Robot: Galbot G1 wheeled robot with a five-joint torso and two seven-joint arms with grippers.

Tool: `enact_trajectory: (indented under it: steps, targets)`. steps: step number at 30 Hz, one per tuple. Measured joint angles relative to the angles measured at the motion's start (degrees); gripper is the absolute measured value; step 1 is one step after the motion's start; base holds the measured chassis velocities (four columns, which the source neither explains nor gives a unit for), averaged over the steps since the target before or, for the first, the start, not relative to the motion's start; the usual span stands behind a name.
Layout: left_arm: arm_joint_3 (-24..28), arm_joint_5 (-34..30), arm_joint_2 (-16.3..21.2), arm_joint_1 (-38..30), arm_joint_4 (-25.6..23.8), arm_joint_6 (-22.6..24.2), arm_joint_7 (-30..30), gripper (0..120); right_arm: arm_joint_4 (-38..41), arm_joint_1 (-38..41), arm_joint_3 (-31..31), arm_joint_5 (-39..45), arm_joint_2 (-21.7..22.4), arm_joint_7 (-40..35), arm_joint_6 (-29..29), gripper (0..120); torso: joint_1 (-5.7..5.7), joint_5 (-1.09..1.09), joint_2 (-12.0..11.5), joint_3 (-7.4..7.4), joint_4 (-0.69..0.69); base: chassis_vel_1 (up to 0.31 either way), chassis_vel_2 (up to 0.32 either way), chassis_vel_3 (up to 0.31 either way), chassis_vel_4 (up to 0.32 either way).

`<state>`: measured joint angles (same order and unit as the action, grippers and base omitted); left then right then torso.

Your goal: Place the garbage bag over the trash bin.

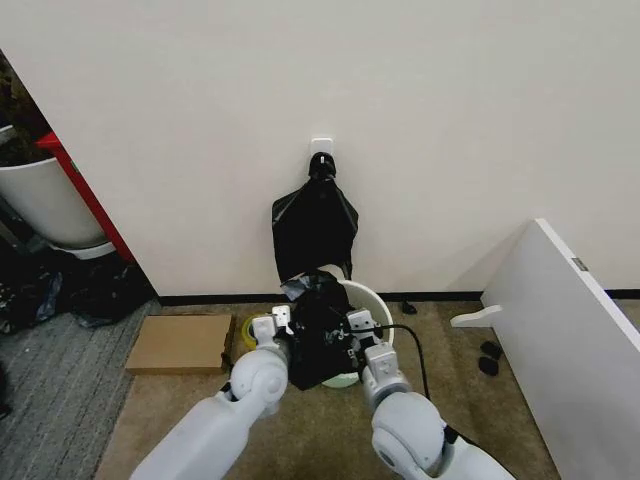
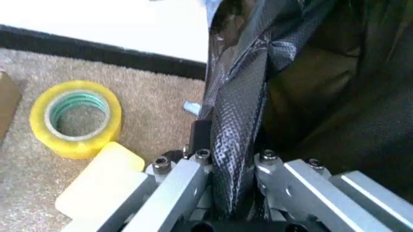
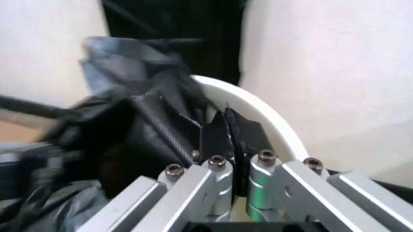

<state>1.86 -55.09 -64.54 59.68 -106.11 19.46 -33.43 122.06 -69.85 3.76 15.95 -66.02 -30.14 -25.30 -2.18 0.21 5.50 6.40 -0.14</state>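
The trash bin [image 1: 372,298] stands on the carpet against the wall, just below the middle of the head view, with only the rim on its right side and a strip of its front wall showing. The garbage bag [image 1: 318,330] is bunched over the bin's left half and hangs down its front, held up between both arms.

The left hand [image 1: 283,322] sits at the bag's 9 o'clock edge. In the left wrist view its fingers [image 2: 177,186] are clamped on a twisted fold of the garbage bag [image 2: 239,125], the black film running up out of the closed jaws. The right hand [image 1: 355,325] is at the bag's 3 o'clock side, right at the bin's rim. In the right wrist view its fingers [image 3: 216,181] pinch a thin flap of the garbage bag [image 3: 154,130], with the curved white rim of the trash bin [image 3: 258,108] arcing just behind.

On the wall at 12 o'clock from the bin, a bundle of black bags [image 1: 315,225] hangs from a white hook [image 1: 322,148]. On the floor at 9 o'clock from the bin lies a roll of yellow tape [image 2: 76,118], beside a flat cardboard piece [image 1: 180,342]. A white board [image 1: 565,320] leans at 3 o'clock, and a white planter [image 1: 45,200] stands at far 10 o'clock.
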Motion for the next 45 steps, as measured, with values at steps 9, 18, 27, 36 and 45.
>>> enact_trajectory:
  steps: [9, 18, 27, 36, 45]
  targets:
    - [-5.2, 1.8, 1.1, 6.8, -5.3, -4.6, 1.2, 1, 5.9, -6.8, -6.1, 0.2, -0.6, -0.1, 0.6, 0, 0.0, 0.0, 0.0, -0.01, 0.01, 0.0, 0.0, 0.0, 0.0]
    - [-7.9, 2.4, 1.2, 9.5, -8.7, -7.7, -0.2, 1, 11.3, -17.2, -12.5, -1.9, -1.0, 0.1, 3.3, 0, 0.01, 0.0, 0.0, -0.01, 0.0, 0.0, 0.0, 0.0, 0.0]
    - [-8.3, 3.0, 2.5, 12.1, -12.1, -6.7, 0.2, 1, 11.3, -22.3, -11.0, -9.1, -1.4, 2.8, 10.3, 2, 0.01, 0.0, 0.0, -0.01, 0.0, 0.0, 0.0, 0.0, 0.0]
    - [-8.3, 4.9, 3.5, 12.9, -13.6, -5.1, 0.6, 1, 14.8, -29.6, -13.7, -24.6, 1.0, 19.6, 24.3, 36, 0.01, 0.0, 0.0, -0.01, 0.0, 0.0, 0.0, 0.0, 0.0]
    - [-7.6, 7.2, 4.5, 12.8, -14.1, -4.1, 1.9, 1, 15.1, -29.3, -16.2, -26.6, 3.2, 25.9, 28.0, 68, 0.01, 0.0, 0.0, -0.01, -0.01, 0.0, 0.0, 0.0, 0.0]
